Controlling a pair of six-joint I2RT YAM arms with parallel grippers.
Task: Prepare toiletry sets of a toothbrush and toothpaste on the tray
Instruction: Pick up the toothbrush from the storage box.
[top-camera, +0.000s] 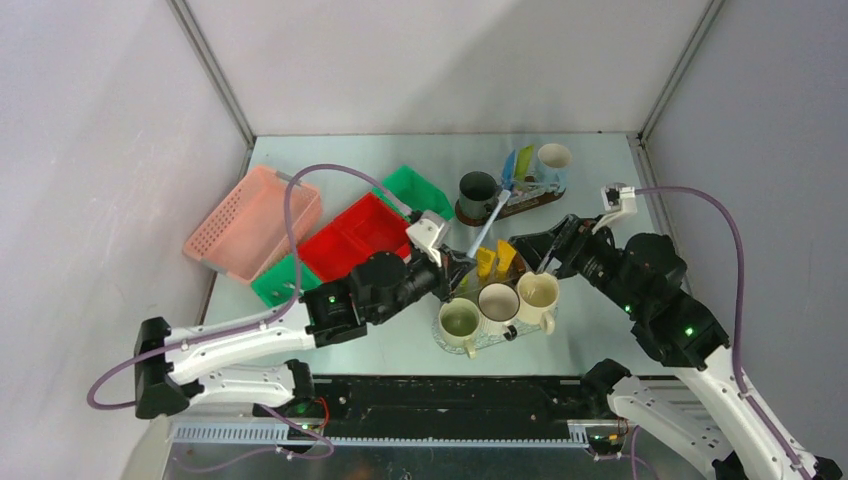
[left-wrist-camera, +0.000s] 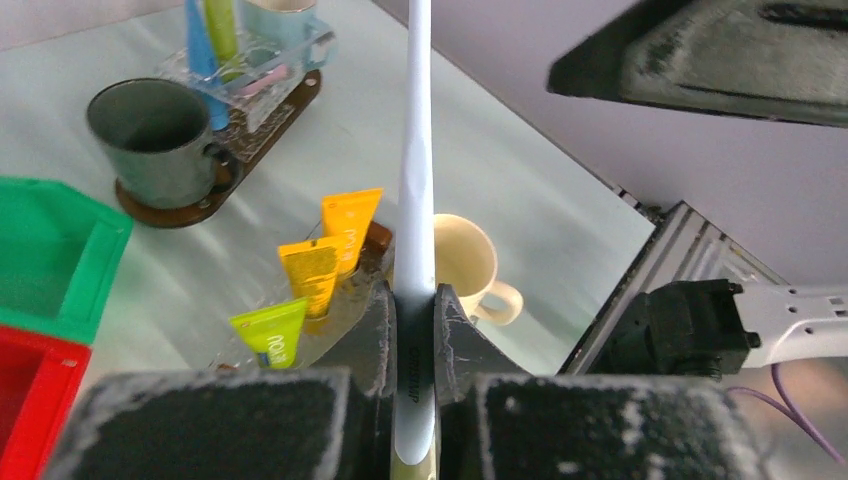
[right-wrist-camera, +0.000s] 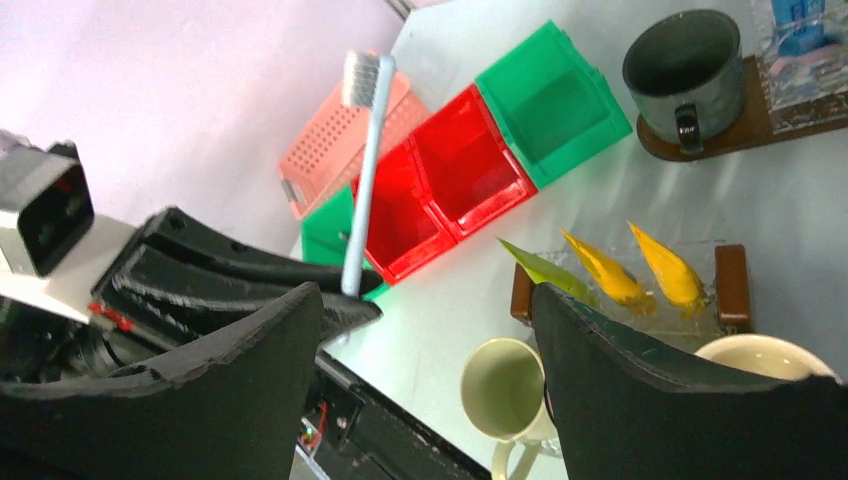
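Left gripper (left-wrist-camera: 415, 300) clamped tight on slim pale plastic toothbrush (left-wrist-camera: 417, 170) — gripped low on the handle, bristle end up, tilted over left rear of clear brown-ended tray (right-wrist-camera: 733, 280). Right gripper (right-wrist-camera: 428, 320) jaws wide, empty — at tray's right rear. Green and orange flat squeeze tubes (left-wrist-camera: 312, 272) stand at tray's back, cream ceramic mugs (top-camera: 498, 302) in front.

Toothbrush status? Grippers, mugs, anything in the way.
Left gripper shut on toothbrush, head up, beside the tubes. Right gripper open, empty, close by the mugs. Nothing else in the way.
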